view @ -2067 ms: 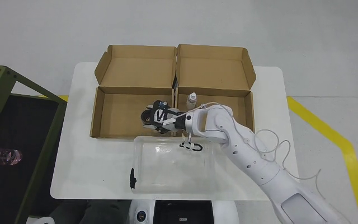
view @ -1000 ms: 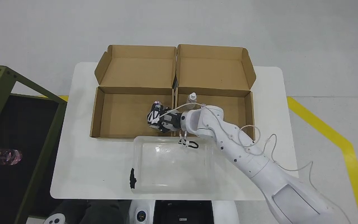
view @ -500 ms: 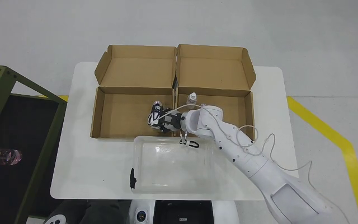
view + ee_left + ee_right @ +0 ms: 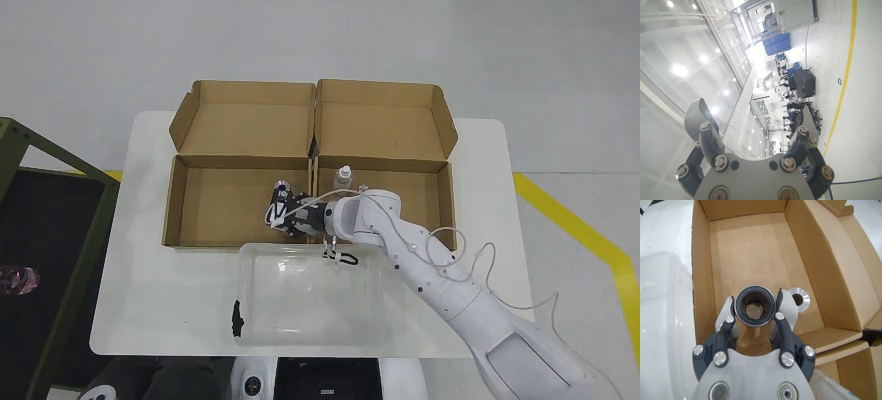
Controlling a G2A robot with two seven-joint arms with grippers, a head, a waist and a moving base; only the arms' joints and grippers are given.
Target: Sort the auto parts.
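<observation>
Step in hand: placing. Right jaws are clenching a bearing (image 4: 745,319), hanging over the left box (image 4: 215,205) toward its 4 o'clock corner, just beside a flange (image 4: 804,299). Left jaws are gaping, empty. Next, likely: lowering, then releasing clear of the flange.

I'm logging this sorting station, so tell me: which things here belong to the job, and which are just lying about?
Job: right claw, black sleeve in it, silver flanged part, left cardboard box, right cardboard box, small bottle, clear bin, black clip.
Lying about: green cart.
</observation>
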